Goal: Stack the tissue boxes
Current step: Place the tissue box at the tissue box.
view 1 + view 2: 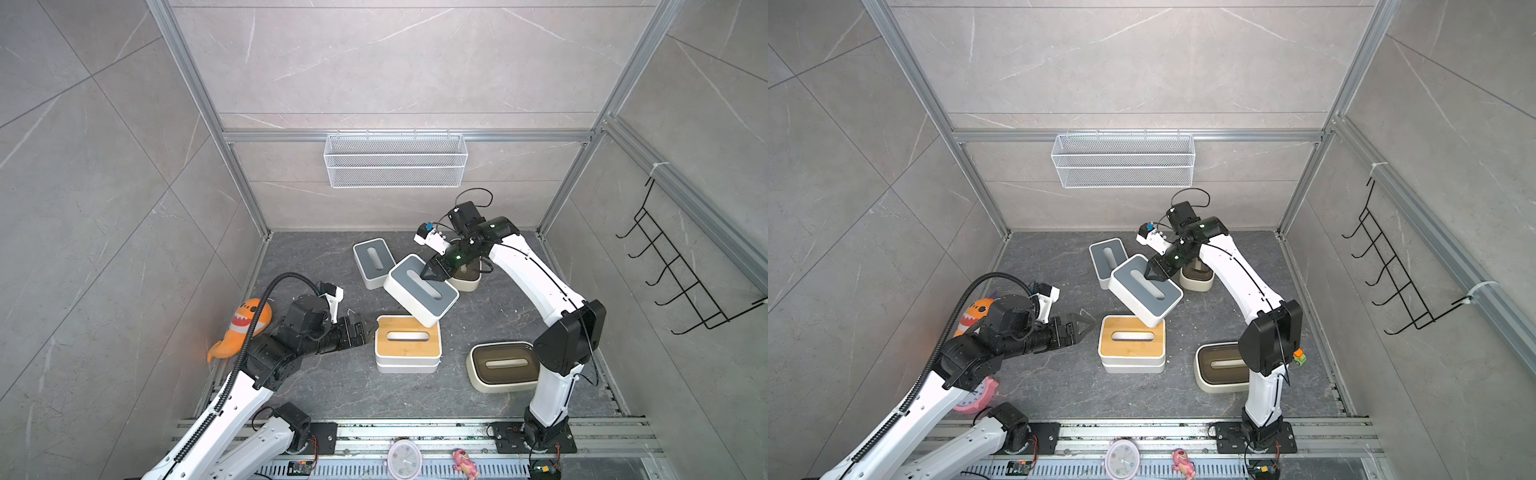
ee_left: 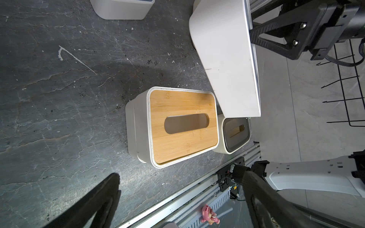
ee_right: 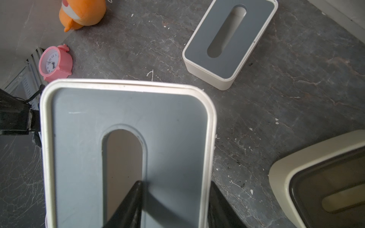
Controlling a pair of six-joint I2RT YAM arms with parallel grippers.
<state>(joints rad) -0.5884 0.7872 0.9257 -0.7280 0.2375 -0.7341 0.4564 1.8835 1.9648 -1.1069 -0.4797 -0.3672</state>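
Your right gripper (image 1: 432,272) is clamped on the grey-lid box (image 1: 419,293): one finger thru the slot, the other outside the wall. Box hangs tilted at frame centre, over the bamboo-lid box (image 1: 407,337). Looks rigid, hollow, prob. light, smooth plastic; the off-centre hold may let it swing. Left gripper (image 1: 360,330) is spread wide, empty, just left of the bamboo lid. Slab floor (image 1: 332,386) is flat; walls close.

Both top views look steeply down from high at the front, covering the whole surface (image 1: 332,395) almost identically. Wrist views sit close, angled down at the surface; both share the tilted grey-lidded box (image 2: 223,59).
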